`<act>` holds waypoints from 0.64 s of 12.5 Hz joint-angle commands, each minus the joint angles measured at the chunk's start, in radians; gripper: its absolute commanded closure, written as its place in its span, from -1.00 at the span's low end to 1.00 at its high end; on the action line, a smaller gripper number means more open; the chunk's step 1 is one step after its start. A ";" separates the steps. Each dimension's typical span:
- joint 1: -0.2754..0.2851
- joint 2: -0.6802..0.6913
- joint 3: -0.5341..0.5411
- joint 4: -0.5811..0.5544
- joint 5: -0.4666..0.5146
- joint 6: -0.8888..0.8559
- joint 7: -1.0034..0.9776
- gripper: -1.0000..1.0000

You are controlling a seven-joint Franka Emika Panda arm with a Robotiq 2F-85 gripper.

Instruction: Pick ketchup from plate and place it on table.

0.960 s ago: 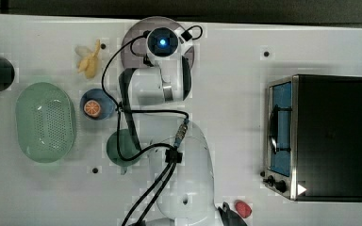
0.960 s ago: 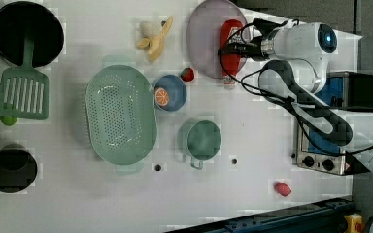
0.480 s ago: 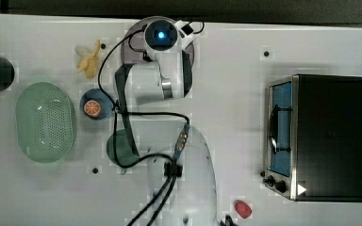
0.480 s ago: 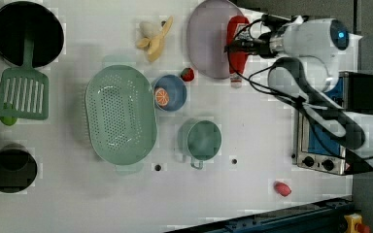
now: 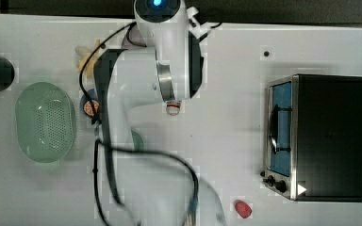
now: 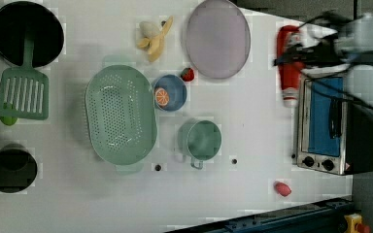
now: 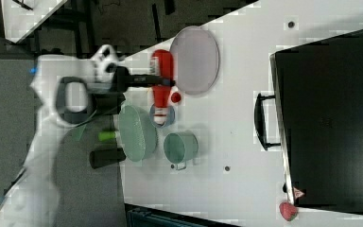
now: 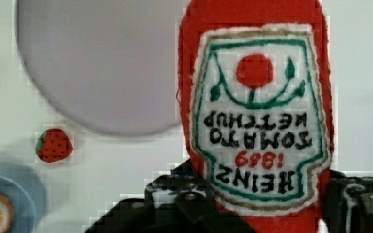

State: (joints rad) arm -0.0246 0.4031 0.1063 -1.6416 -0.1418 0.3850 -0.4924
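ketchup (image 6: 289, 66) in tool (image 8: 257, 213), lengthwise, cap away from tool

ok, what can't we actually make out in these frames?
- Top view: the plate and most of the ketchup are covered by the arm; only the bottle's whitish end peeks out.
- Left view: the pincer is motion-blurred, so finger contact on the ketchup is unclear.
- Wrist view: the bottle's ends are cut off by the frame edges.
- Right view: the ketchup overlaps the blue dish, hiding its contents.
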 commanded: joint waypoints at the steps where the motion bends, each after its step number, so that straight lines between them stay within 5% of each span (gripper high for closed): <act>1: -0.038 -0.111 -0.006 -0.058 0.018 -0.055 0.223 -0.20; 8: -0.073 -0.338 -0.034 -0.461 0.057 0.161 0.303 -0.20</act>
State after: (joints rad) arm -0.0948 0.0473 0.0847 -2.0527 -0.1023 0.5190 -0.2322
